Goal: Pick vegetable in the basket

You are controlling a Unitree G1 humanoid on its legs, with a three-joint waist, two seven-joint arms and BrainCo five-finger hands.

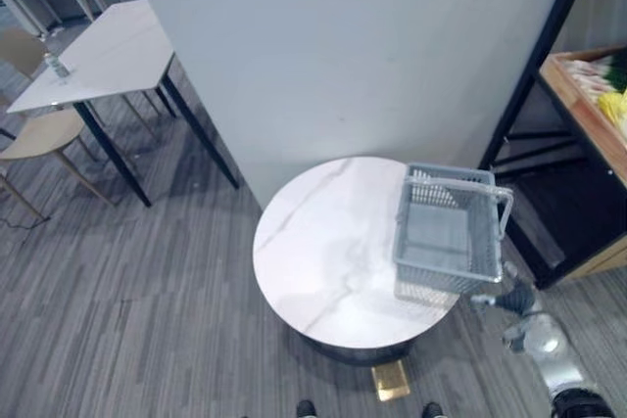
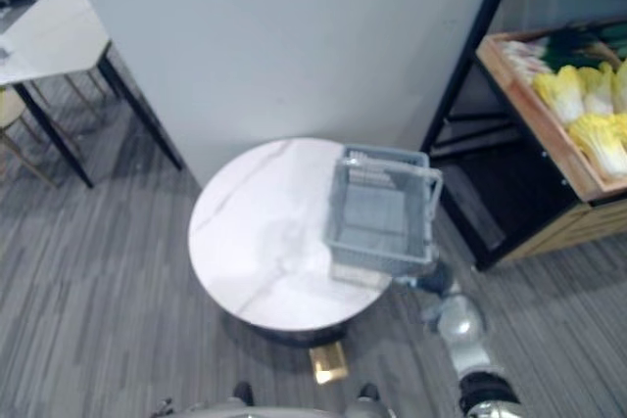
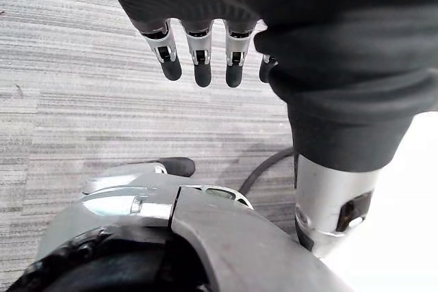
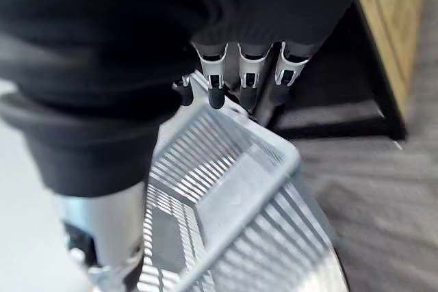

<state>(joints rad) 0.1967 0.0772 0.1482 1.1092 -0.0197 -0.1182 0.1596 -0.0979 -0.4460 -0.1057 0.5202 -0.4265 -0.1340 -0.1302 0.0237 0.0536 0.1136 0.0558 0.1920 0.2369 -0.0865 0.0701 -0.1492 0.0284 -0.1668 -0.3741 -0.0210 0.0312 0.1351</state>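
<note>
Right robot hand (image 1: 505, 296) shows at the lower right of the left eye view, at the near right corner of the grey basket (image 1: 441, 276), touching it or just beside it. The basket stands on the right side of the round white surface (image 1: 323, 252). Its near right corner reaches past the surface's edge, and its handle shows along its right side. Through the open top its slatted walls and floor can be seen. A pale partition wall (image 1: 343, 46) rises behind the surface. Far to the left, a rectangular table (image 1: 108, 51) and a chair (image 1: 44, 134) stand on the grey striped floor (image 1: 118, 310).

In the right eye view a black rack (image 2: 470, 56) stands to the right of the surface. It carries a wooden crate (image 2: 534, 119) in which the yellow-white leafy vegetables (image 2: 583, 110) lie side by side, well apart from the basket.

In the left wrist view the left robot hand (image 3: 200, 66) hangs above the floor. Its fingers are straight and side by side, with nothing between them.

In the right wrist view the right robot hand's fingers (image 4: 215, 87) reach out straight, their dark tips at the basket's rim. The thumb (image 4: 102, 237) is set apart on the near side. As far as can be made out, the hand is spread open against the basket rather than curled round it. Whether the tips press on the rim cannot be told.
</note>
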